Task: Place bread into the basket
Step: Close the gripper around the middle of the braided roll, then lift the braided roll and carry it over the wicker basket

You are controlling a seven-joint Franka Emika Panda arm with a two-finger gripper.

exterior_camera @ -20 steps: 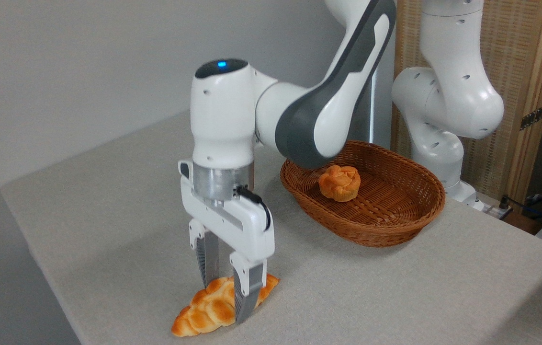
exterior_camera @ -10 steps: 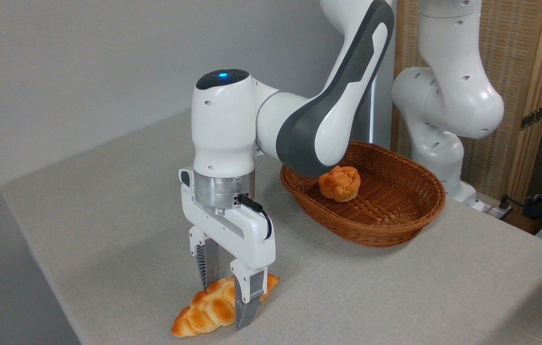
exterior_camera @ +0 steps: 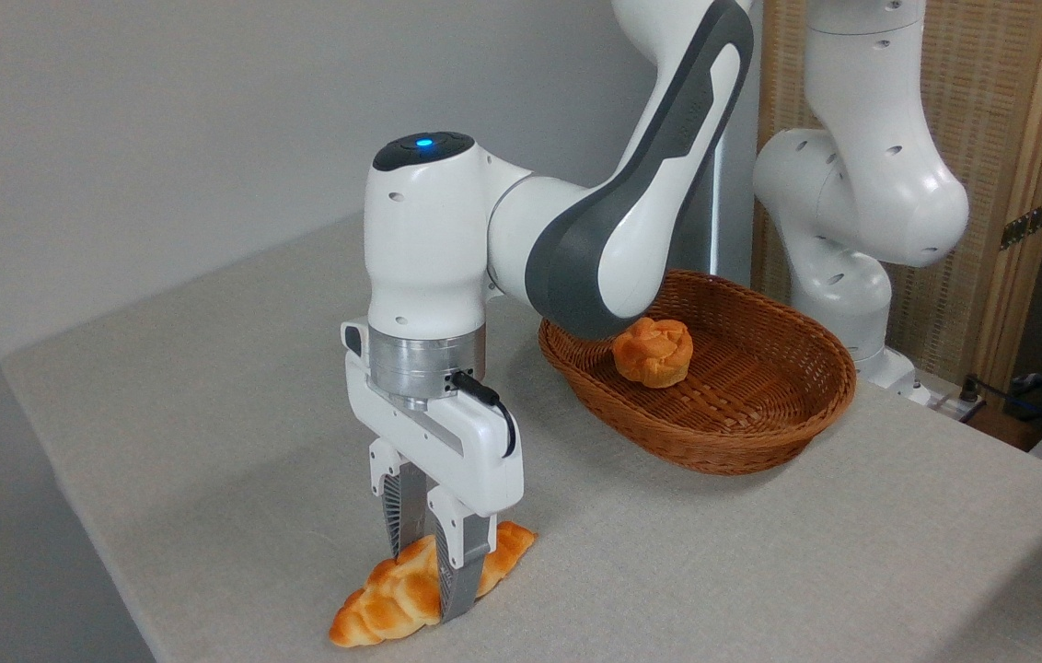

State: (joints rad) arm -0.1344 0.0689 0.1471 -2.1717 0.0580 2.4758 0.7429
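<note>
The bread (exterior_camera: 392,599), a long braided golden-orange loaf, lies on the table near its front left edge. My gripper (exterior_camera: 434,585) points straight down over the loaf's middle, its two fingers closed in against the loaf's sides. The loaf still rests on the table. The basket (exterior_camera: 760,433), oval and reddish-brown wicker, stands behind and to the right, partly hidden by my forearm.
A small round orange bun (exterior_camera: 654,351) sits inside the basket. The table's front left edge (exterior_camera: 116,589) runs close to the loaf. My arm's base (exterior_camera: 852,212) rises behind the basket, before a wooden-framed woven screen (exterior_camera: 1018,138).
The fingers, spread either side of the loaf before, have closed in on it. The gripper came down slightly. The loaf has stayed put.
</note>
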